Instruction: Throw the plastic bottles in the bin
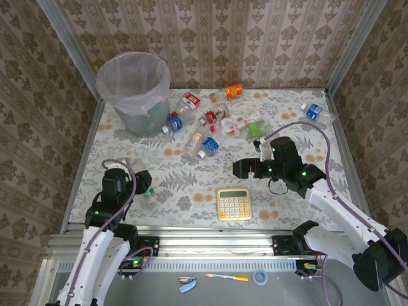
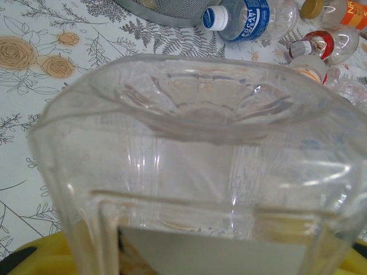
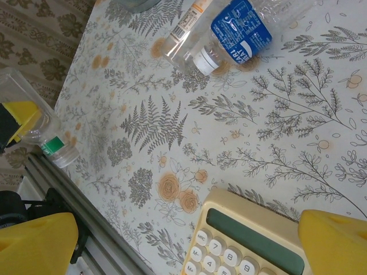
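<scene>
Left end effector (image 1: 141, 180): clamped on a clear bottle (image 2: 195, 160)
Right end effector (image 3: 184, 232): fingers apart, empty
Risk: we could drop the slick bottle short of the bin (image 1: 134, 89)

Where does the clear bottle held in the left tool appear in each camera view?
Top external: the clear bottle is at lower left, gripped in the left tool.
Left wrist: its ribbed base looms close, across the middle.
Right wrist: it lies at the left edge, green label towards its lower-right end.
Shared landmark: the flowered tablecloth beneath it.
</scene>
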`<state>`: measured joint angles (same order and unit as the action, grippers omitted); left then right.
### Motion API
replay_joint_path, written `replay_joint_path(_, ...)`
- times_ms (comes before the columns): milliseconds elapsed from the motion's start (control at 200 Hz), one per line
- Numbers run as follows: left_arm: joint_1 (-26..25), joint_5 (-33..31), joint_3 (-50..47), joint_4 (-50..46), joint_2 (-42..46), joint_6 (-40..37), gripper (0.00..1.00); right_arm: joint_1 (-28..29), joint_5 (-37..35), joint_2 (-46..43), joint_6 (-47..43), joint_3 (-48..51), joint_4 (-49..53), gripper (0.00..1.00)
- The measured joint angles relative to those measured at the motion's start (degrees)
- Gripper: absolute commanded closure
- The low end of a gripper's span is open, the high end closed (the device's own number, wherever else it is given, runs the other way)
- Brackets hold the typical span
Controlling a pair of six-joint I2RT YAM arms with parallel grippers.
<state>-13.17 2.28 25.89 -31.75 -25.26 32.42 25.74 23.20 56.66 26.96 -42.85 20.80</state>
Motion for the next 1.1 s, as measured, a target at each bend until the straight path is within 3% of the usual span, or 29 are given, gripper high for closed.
replay_joint_path(180, 0.02, -0.63, 0.13, 0.68, -0.85, 0.0, 0.89, 0.0, 0.0, 0.66, -0.02, 0.0, 0.02, 0.0)
replay_joint_path(290, 0.76, -0.5, 4.61, 1.14, -8.26, -0.7, 0.91, 0.0, 0.0, 1.09, -0.2, -0.04, 0.04, 0.0)
replay_joint_path(380, 4.11, 2.38, 17.46, 0.96, -20.96, -2.99, 0.93, 0.0, -0.02, 1.77, -0.61, -0.66, 0.42, 0.0)
replay_joint_path(460, 7.89, 5.79, 36.68, 1.05, -35.58, -5.75, 0.89, -0.02, -0.04, 2.49, -1.38, -1.7, 0.68, 0.0)
replay_joint_path(500, 9.31, 7.28, 48.26, 1.44, -42.77, -7.02, 0.78, -0.09, -0.04, 2.86, -1.6, -2.23, 0.7, 0.0)
replay_joint_path(550, 10.82, 9.03, 62.84, 1.57, -51.6, -8.24, 0.38, -0.09, -0.04, 3.34, -1.77, -2.8, 0.66, 0.0)
replay_joint_path(605, 11.93, 10.25, 78.4, 0.74, -59.84, -9.38, 0.15, -0.09, -0.02, 3.78, -1.75, -3.08, 0.55, 0.0)
replay_joint_path(625, 12.33, 10.49, 83.95, 0.59, -63.08, -9.73, 0.02, -0.09, -0.02, 3.89, -1.75, -3.1, 0.46, 0.0)
replay_joint_path(710, 13.46, 12.13, 97.35, -0.2, -70.12, -10.21, 0.0, -0.09, 0.0, 4.22, -1.68, -3.1, 0.42, 0.0)
replay_joint_path(785, 13.7, 13.09, 95.82, -1.36, -69.55, -10.21, 0.0, -0.09, 0.0, 4.17, -1.51, -3.08, 0.31, 0.0)
replay_joint_path(960, 13.92, 13.31, 73.92, -3.63, -57.68, -10.23, 0.0, -0.11, -0.02, 3.78, -1.57, -2.95, 0.7, 0.0)
replay_joint_path(1100, 14.78, 13.05, 68.67, -6.43, -47.93, -10.25, 0.0, -0.37, -0.02, 3.74, -1.6, -2.95, 0.98, 0.0)
